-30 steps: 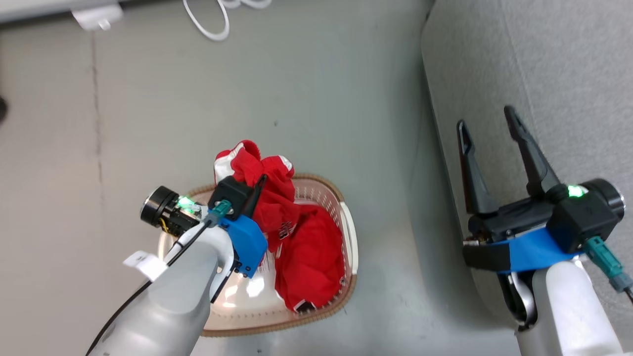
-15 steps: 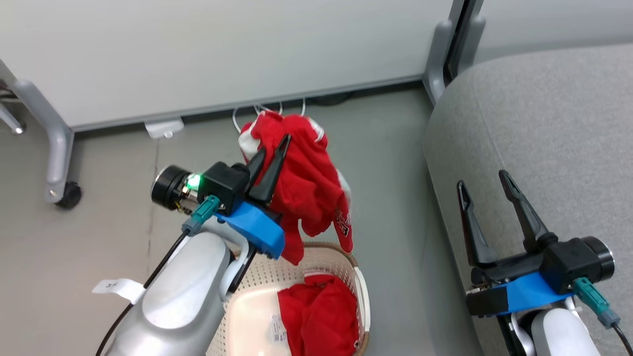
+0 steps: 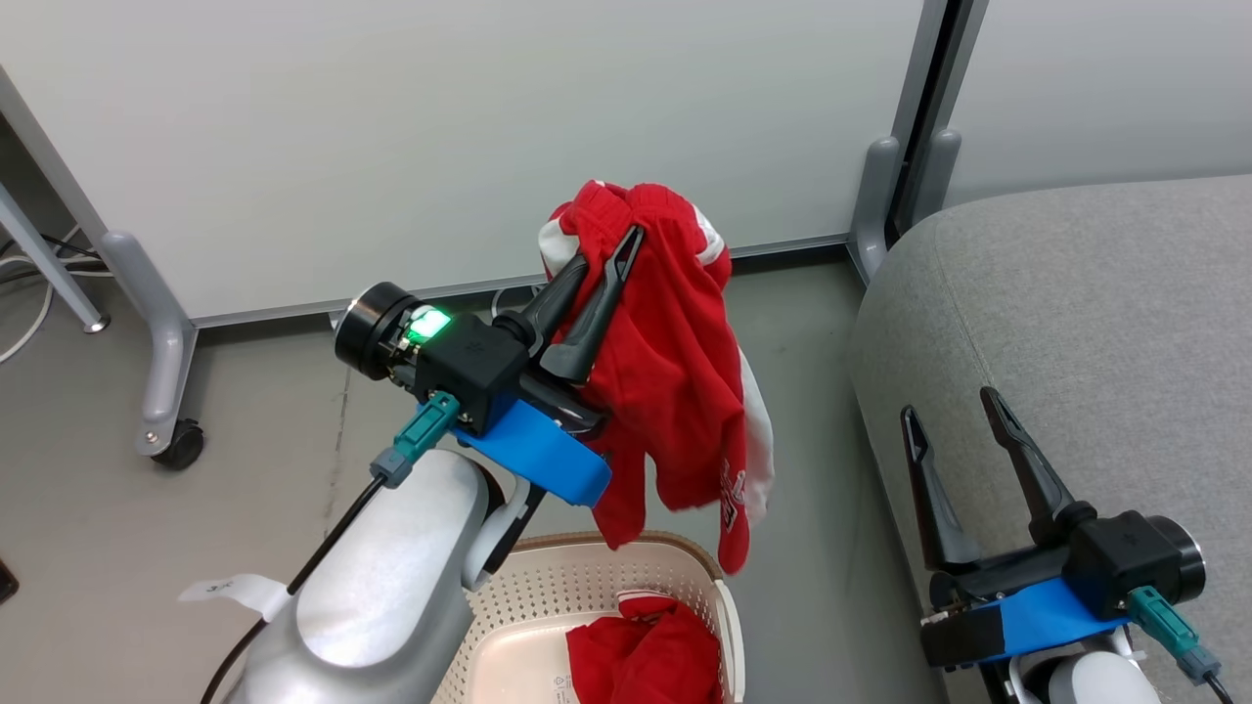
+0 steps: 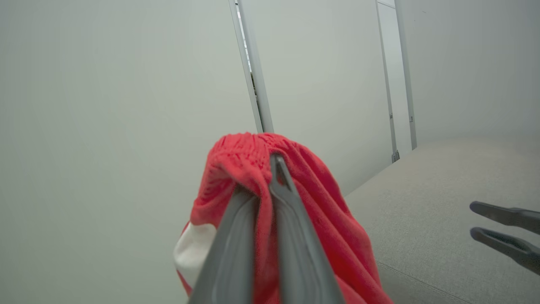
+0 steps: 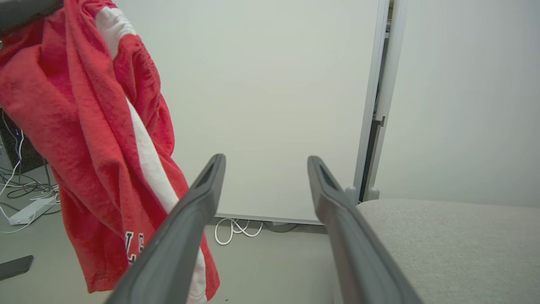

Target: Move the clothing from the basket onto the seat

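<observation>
My left gripper (image 3: 611, 249) is shut on a red garment (image 3: 675, 381) with white panels, which hangs in the air above the basket (image 3: 729, 626). Its fabric bunches over the fingertips in the left wrist view, where the garment (image 4: 312, 202) wraps the gripper (image 4: 261, 173). In the right wrist view the garment (image 5: 93, 139) dangles at the left, lettering near its hem. A second red garment (image 3: 646, 660) lies in the cream basket. My right gripper (image 3: 949, 406) stands open over the left edge of the grey seat (image 3: 1095, 313), its own fingers (image 5: 198, 190) wide apart and empty.
A white partition wall (image 3: 440, 127) with a grey wheeled foot (image 3: 161, 391) stands behind. White cables (image 5: 236, 230) lie on the floor by the wall. A dark flat object (image 5: 14, 266) lies on the floor at the left. The seat's broad top (image 4: 443, 177) lies to the right.
The left gripper has lifted the red garment up out of the basket and carried it rightward, nearer the seat. The head camera has tilted up. The right gripper stays open.
</observation>
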Controlling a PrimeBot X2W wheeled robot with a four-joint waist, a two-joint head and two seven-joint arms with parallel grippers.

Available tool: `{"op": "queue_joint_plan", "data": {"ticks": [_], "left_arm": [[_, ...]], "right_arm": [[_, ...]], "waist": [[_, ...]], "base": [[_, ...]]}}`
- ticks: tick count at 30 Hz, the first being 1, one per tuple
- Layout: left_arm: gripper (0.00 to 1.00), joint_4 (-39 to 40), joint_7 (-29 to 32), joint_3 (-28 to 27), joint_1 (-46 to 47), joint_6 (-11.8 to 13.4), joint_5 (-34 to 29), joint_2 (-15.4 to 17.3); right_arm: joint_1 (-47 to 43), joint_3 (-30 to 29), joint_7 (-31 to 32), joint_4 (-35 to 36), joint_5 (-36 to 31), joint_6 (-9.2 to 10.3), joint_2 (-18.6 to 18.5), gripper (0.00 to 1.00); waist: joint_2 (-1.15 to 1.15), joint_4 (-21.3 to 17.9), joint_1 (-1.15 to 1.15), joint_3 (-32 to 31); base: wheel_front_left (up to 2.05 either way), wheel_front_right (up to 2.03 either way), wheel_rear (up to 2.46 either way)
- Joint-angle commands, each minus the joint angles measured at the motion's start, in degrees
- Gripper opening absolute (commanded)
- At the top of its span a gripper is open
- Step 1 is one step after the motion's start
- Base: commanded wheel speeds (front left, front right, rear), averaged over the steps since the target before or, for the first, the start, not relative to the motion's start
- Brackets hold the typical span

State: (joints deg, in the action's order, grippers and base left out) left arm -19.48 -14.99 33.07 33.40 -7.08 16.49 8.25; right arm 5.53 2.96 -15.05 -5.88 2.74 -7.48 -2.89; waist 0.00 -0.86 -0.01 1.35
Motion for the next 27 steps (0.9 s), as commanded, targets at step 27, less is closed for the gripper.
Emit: {"op": "queue_joint_plan", "data": {"ticks": [27], "left_arm": [[0.0,2.55,-0.29,2.89,2.96,-0.26,-0.47,-0.76]], "right_arm": [[19.74,23.33,-0.14,-6.25,5.69,-0.03,-7.26,1.0]], "waist": [[0.0,3.24,0.01,4.23]], "base": [[0.0,0.0,0.0]]}}
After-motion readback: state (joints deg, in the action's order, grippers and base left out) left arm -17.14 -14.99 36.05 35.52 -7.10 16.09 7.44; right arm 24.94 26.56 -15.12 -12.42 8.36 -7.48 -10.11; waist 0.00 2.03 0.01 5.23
